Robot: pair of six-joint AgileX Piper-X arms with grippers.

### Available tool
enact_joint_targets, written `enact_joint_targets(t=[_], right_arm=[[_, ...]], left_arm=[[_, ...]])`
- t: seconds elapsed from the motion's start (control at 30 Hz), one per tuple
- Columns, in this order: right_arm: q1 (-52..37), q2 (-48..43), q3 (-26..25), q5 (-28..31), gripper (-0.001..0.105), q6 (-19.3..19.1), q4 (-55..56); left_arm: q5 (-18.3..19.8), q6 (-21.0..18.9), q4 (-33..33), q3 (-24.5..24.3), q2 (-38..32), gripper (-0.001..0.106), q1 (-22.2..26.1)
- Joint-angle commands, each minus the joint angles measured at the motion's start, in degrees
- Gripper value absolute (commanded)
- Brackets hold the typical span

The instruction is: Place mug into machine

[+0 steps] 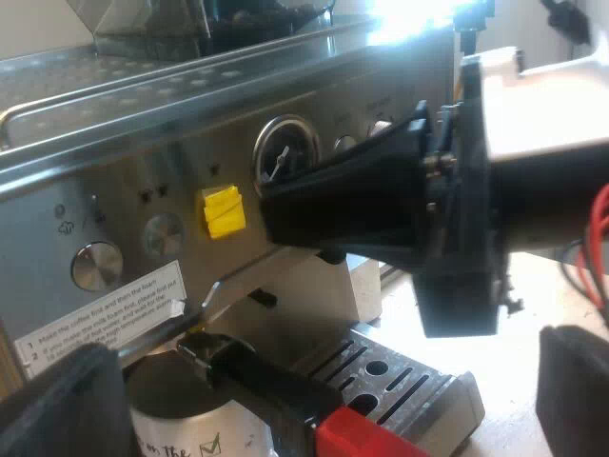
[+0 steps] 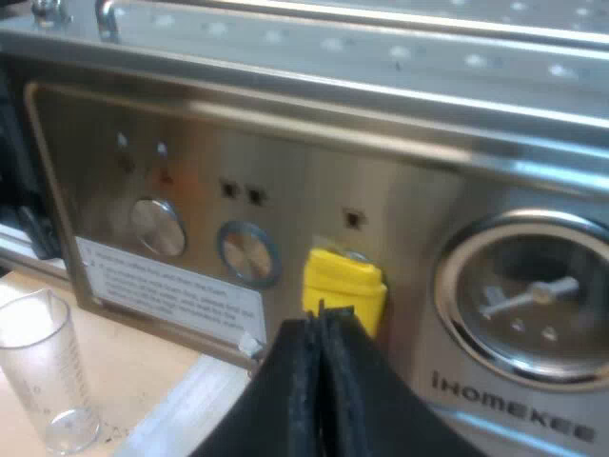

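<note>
The mug [image 1: 176, 419], pale with dark lettering, stands at the espresso machine's [image 1: 143, 124] front, right under the locked-in metal holder [image 1: 205, 347]. The holder's dark handle ends in red [image 1: 357, 438] and reaches over the mug's rim. My left gripper [image 1: 314, 414] is open, its two black fingers [image 1: 57, 405] wide apart on either side of the mug and handle, touching neither. My right gripper [image 2: 319, 328] is shut with nothing in it, its tips at the yellow button [image 2: 343, 281] on the machine's front panel; from the left wrist it [image 1: 268, 205] shows beside the round gauge [image 1: 284, 152].
The slotted drip tray [image 1: 400, 381] lies under the holder's handle. A clear measuring glass [image 2: 43, 371] stands on the wooden table beside the machine. Round knobs [image 2: 157, 227] and a label sit on the panel. The bean hopper [image 1: 152, 24] is on top.
</note>
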Motion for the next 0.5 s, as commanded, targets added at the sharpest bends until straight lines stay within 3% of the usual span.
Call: enact_joint_targets(t=[0.03,0.27,0.4,0.5], right_arm=[[-1.57,2.8,-3.02,-1.4,0.0,-1.01,-1.88],[-3.1,4.9,-5.01,-2.04,0.0,-1.01,-2.51],[-5.75,5.63,-5.33,3.48,0.0,-1.39,-1.72],[-6.5,5.63,-5.33,3.99,0.0,-2.19,-1.72]], left_arm=[[-0.1,-0.87,-0.33,-0.55,-0.5,0.088,-0.19],[-0.1,-0.87,-0.33,-0.55,-0.5,0.088,-0.19],[0.36,-0.87,-0.33,-0.55,-0.5,0.088,-0.19],[0.36,-0.87,-0.33,-0.55,-0.5,0.088,-0.19]])
